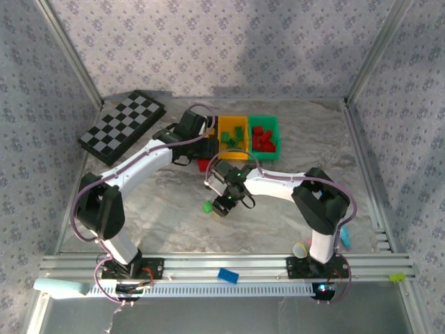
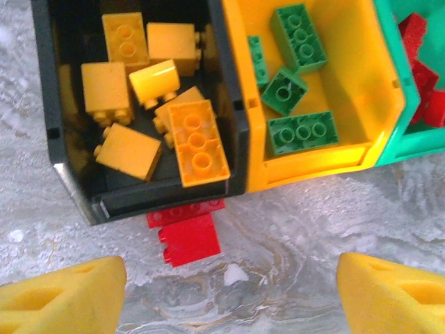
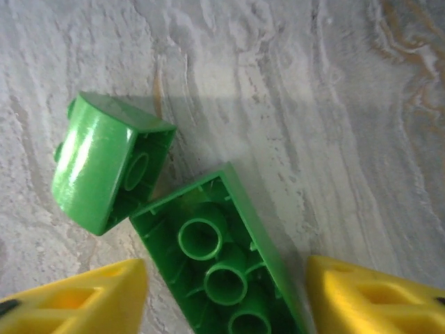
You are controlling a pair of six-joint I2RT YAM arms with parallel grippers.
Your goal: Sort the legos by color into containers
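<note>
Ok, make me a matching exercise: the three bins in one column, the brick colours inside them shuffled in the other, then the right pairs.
Column one:
1. black bin
2. yellow bin
3. green bin

Column two:
A. red bricks
B. yellow bricks
C. green bricks

Pairs: 1-B, 2-C, 3-A.

you have three in a row: left bin, middle bin, right bin, legos in each. two loose bricks lie just before your left bin; a brick pair lies touching, nearer you.
</note>
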